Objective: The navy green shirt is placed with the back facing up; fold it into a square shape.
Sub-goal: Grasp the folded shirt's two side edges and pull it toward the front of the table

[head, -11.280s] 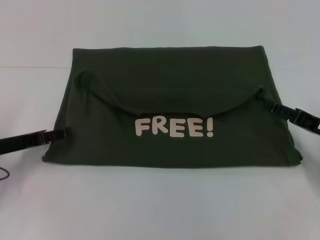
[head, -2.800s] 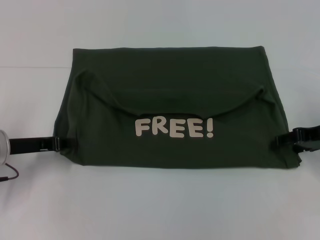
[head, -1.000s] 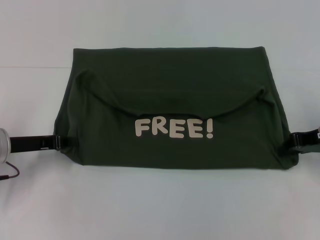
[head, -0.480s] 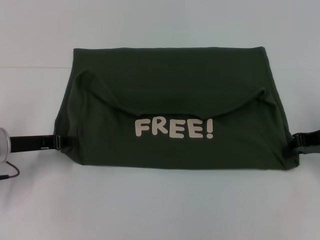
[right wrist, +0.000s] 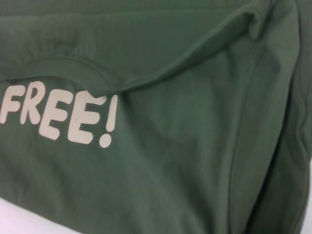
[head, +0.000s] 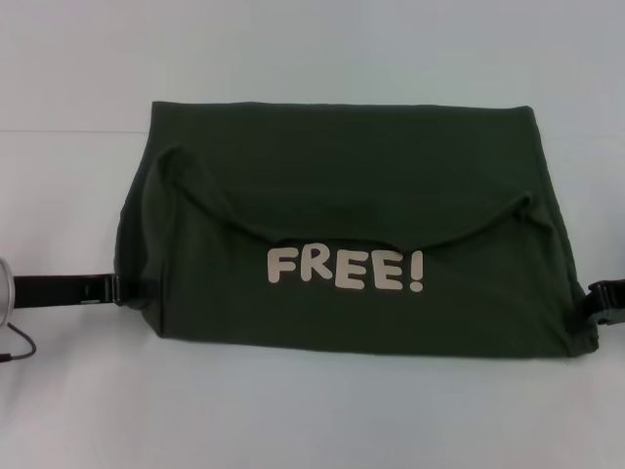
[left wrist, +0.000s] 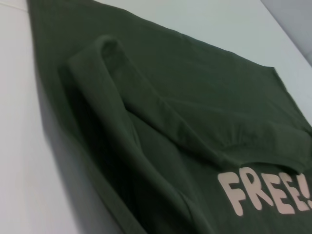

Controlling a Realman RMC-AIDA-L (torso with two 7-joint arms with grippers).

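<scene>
The navy green shirt (head: 342, 215) lies folded, lettering up, in the middle of the white worktop (head: 312, 410), with bare room on every side, while the left tool (head: 115, 289) and the right tool (head: 598, 298) grip its 2 lower side edges, both shut on the cloth.

The dark olive-green short-sleeved cloth shirt (head: 347, 225) lies flat on the white surface (head: 312, 410), folded into a wide rectangle. Cream "FREE!" lettering faces up near its front edge, under a curved folded-over hem.
</scene>
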